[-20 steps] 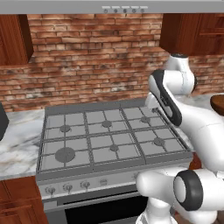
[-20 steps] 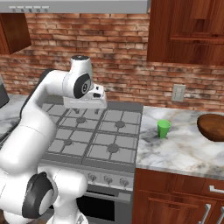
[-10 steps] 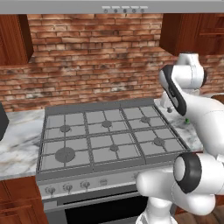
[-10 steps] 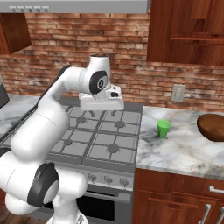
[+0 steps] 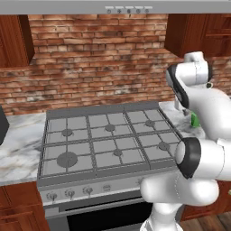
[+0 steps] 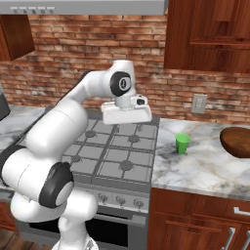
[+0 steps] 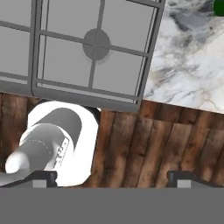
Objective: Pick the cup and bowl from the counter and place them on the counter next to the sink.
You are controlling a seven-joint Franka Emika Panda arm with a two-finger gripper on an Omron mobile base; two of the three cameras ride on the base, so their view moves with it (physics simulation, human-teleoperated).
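Right base view shows the cup standing upright on the counter, just right of the stove, with nothing gripping it. The bowl rests on the same counter, further from the stove than the cup, cut off by the picture's edge. Neither has been lifted, so by my reading the task is at its very start: both pick-ups and both placements are left, and no sink is in sight from here.

The cup is a small, plain, bright green tumbler without a handle, smooth and matte. The bowl is wide, round and dark brown, with a glossy wooden look. The counter is white-grey marble with dark and tan veins, sitting on reddish-brown wood cabinets with metal handles.

The gripper hangs over the front right corner of the stove, short of the cup. Its fingers stand wide apart and hold nothing. In the hand view a dark green sliver of the cup sits at the far corner, beyond the stove's edge.

The stove is grey, with square grates and round burners, and knobs along its front. Behind it runs a red brick wall, rough and mortared, with a pale outlet plate beyond the cup. Below, the floor is dark plank wood.
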